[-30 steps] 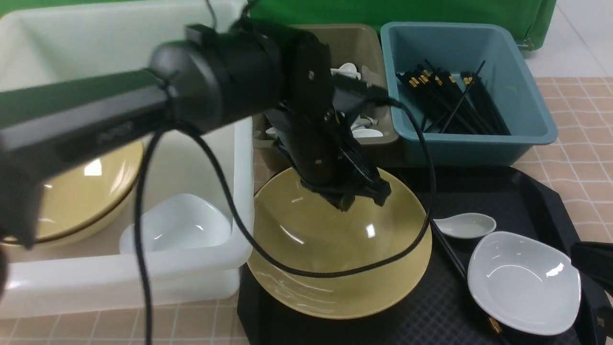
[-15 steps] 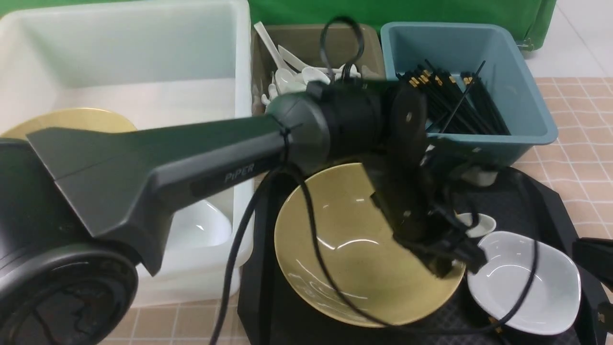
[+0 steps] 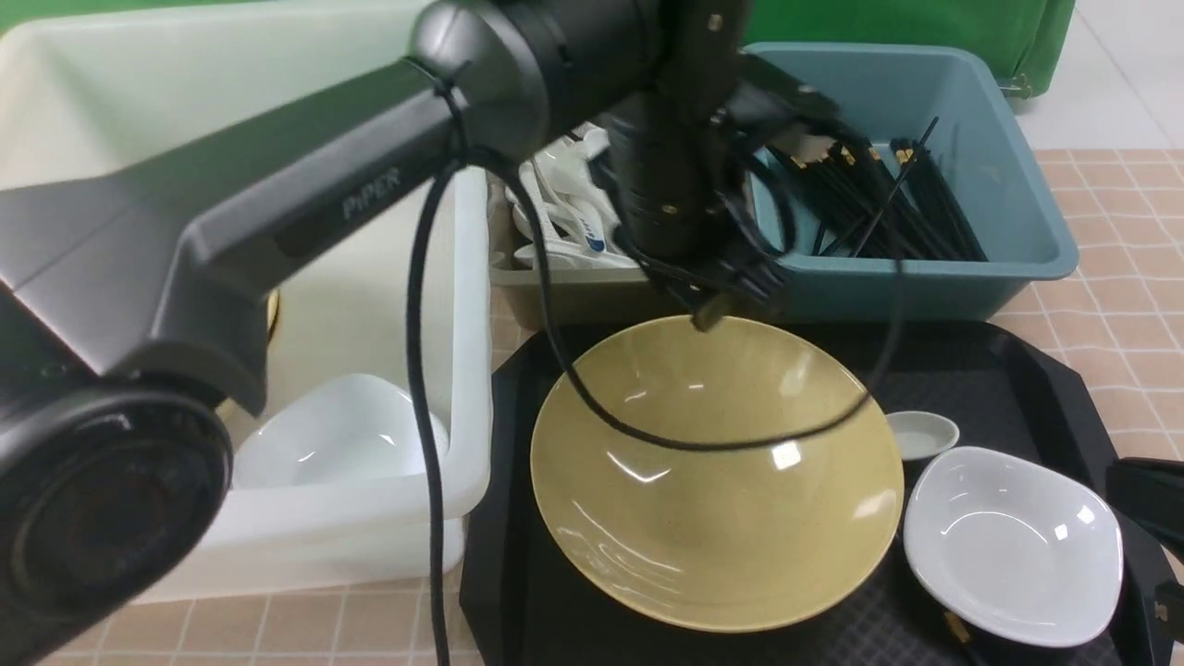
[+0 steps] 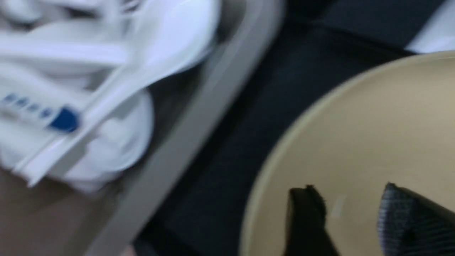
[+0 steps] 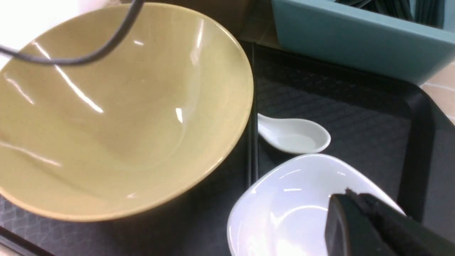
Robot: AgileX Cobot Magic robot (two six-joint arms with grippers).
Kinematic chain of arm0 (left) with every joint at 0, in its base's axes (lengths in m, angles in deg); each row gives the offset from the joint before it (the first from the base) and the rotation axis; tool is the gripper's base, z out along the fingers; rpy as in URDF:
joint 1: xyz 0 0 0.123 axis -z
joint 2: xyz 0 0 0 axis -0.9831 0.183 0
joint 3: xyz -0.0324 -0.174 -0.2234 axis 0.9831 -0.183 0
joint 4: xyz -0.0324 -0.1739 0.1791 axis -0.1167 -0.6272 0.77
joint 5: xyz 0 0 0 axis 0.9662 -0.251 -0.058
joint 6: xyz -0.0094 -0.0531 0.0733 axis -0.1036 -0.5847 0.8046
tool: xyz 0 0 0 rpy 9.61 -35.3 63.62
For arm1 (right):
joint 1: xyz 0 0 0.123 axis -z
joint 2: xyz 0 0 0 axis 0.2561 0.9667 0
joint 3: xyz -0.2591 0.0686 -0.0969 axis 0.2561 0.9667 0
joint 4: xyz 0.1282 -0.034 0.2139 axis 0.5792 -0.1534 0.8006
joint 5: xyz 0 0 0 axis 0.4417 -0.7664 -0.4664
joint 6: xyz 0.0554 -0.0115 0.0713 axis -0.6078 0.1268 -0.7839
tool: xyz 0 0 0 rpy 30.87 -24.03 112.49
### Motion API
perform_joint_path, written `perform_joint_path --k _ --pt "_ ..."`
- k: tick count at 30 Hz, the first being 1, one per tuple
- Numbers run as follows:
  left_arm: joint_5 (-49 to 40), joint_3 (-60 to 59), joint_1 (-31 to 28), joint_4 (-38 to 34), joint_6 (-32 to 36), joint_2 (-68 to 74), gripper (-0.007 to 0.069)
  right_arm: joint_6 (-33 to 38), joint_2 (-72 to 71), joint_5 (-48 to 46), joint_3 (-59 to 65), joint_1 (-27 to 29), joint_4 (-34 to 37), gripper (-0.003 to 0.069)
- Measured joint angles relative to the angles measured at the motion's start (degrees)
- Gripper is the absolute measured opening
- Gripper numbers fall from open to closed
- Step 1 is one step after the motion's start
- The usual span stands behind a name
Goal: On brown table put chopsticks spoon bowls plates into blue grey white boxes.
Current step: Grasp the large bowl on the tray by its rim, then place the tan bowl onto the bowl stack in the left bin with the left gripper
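Observation:
A mustard-yellow bowl (image 3: 717,472) sits on the black tray, with a white spoon (image 3: 920,435) and a white plate (image 3: 1013,541) to its right. A black chopstick (image 5: 250,142) lies between bowl and spoon. My left gripper (image 3: 731,298) hangs open over the bowl's far rim (image 4: 350,190), beside the grey box (image 3: 573,289) of spoons, with nothing between its fingers. My right gripper (image 5: 346,195) is shut and empty over the plate's right side. The blue box (image 3: 1017,185) holds chopsticks (image 3: 879,194). The white box (image 3: 370,518) holds another plate (image 3: 338,435).
The black tray (image 3: 1036,370) lies on the brown table (image 3: 1128,305) in front of the grey and blue boxes. My left arm and its cable (image 3: 421,305) stretch across the white box and over the bowl. A green cloth hangs behind the boxes.
The left gripper swung from the bowl's right side back to its far rim near the grey box and opened. The bowl shifted right earlier. The right gripper has stayed put.

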Motion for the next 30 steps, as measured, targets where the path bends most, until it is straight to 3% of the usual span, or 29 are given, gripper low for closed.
perform_joint_path --k 5,10,14,18,21,23,30 --pt "-0.1 0.0 -2.5 -0.5 -0.7 3.7 0.0436 0.0 0.0 0.0 0.0 -0.1 0.2 0.0048" --pt "0.0 0.0 -2.6 -3.2 -0.8 7.7 0.0454 0.0 0.0 0.0 0.0 -0.1 0.4 0.0048" --pt "-0.8 0.0 -2.4 -4.6 -0.4 10.2 0.0372 0.0 0.0 0.0 0.0 -0.2 0.4 0.0048" --pt "-0.7 0.0 -2.4 -6.8 -0.4 9.4 0.0182 0.0 0.0 0.0 0.0 -0.3 0.5 0.0048" --pt "-0.9 0.0 -2.4 -8.4 0.1 7.4 0.012 0.0 0.0 0.0 0.0 -0.3 0.5 0.0048" --pt "-0.8 -0.2 -2.1 -8.7 0.8 4.5 0.0039 0.0 0.0 0.0 0.0 -0.3 0.5 0.0048" --pt "-1.2 -0.7 -2.6 -4.9 4.2 -10.4 0.0008 0.0 0.0 0.0 0.0 -0.3 0.5 0.0048"
